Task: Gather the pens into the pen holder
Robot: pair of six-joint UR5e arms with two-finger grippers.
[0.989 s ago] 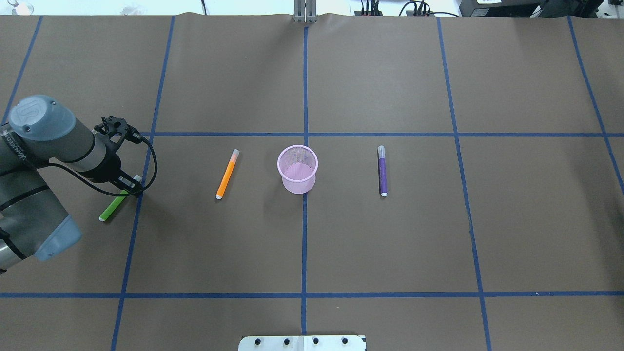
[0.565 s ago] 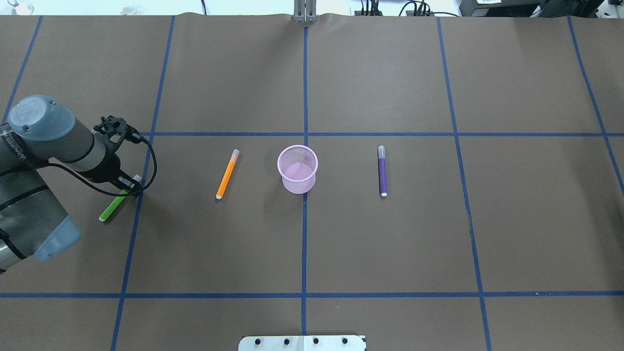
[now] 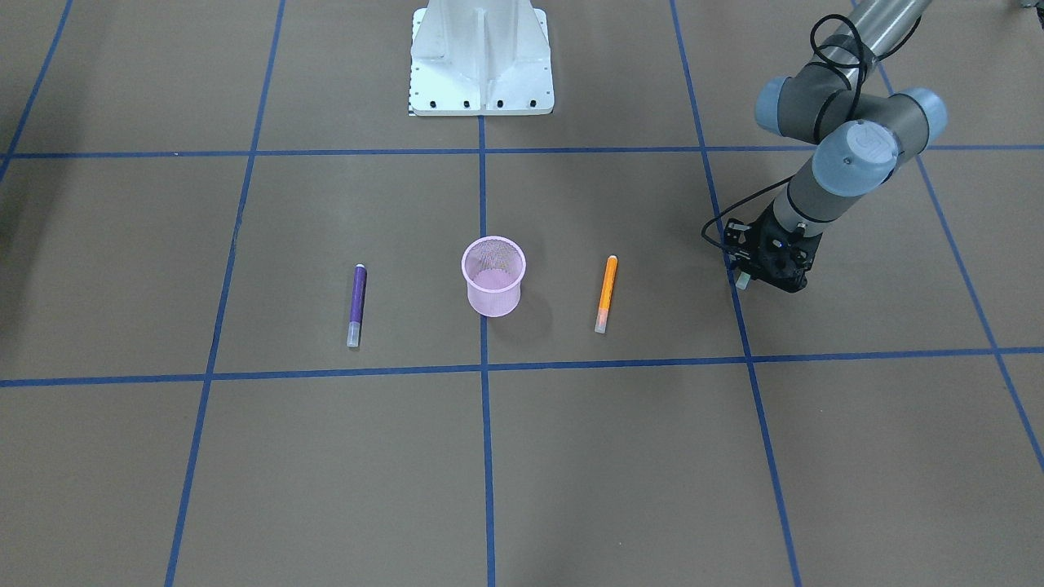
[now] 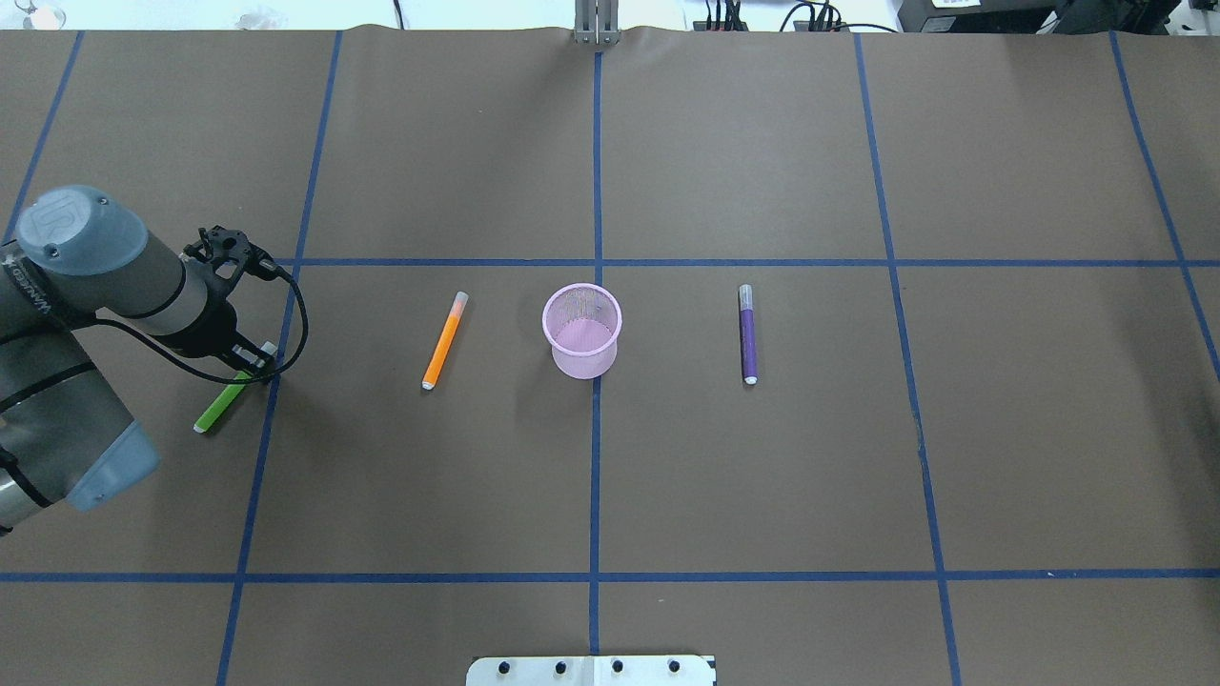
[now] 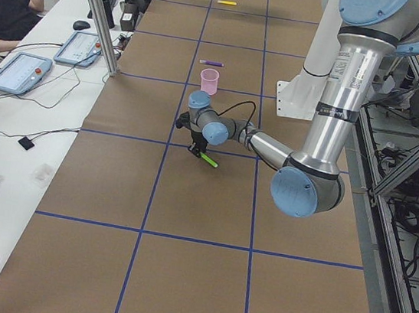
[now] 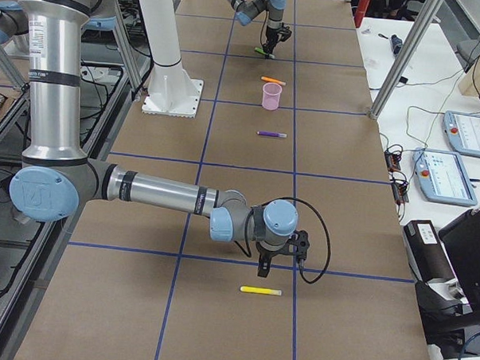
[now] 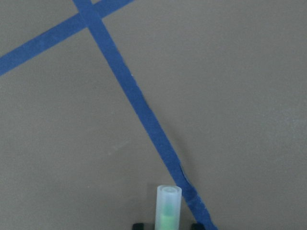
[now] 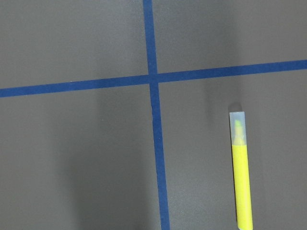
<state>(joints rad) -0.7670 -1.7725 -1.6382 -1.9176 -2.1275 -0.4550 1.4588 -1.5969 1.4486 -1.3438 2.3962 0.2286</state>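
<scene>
So, starting from the table's left end: the left gripper (image 4: 253,368) sits low at the left edge of the overhead view, pointing down at the green pen (image 4: 215,410). Its jaws straddle the pen's pale cap end. The left wrist view shows that cap at bottom centre with a dark fingertip on each side, just left of a blue tape line (image 7: 139,110). Honestly can't tell if the fingers are actually squeezing the pen or just sitting around it. The rest of the pen sticks out toward the lower left.

Next along, the orange pen (image 4: 443,341) lies flat on the brown table (image 4: 762,476), left of centre, slightly slanted with its cap end up. Near it, the pink holder (image 4: 581,362) stands upright right on the centre tape line. The purple pen (image 4: 748,338) lies right of the holder, nearly vertical in frame and well apart from it.

Farthest off, the yellow pen (image 8: 242,184) lies flat at the lower right of the right wrist view, cap end up. In the exterior right view the right gripper (image 6: 264,269) hangs just above it in frame, not touching. Can't tell whether that one is spread or closed.
</scene>
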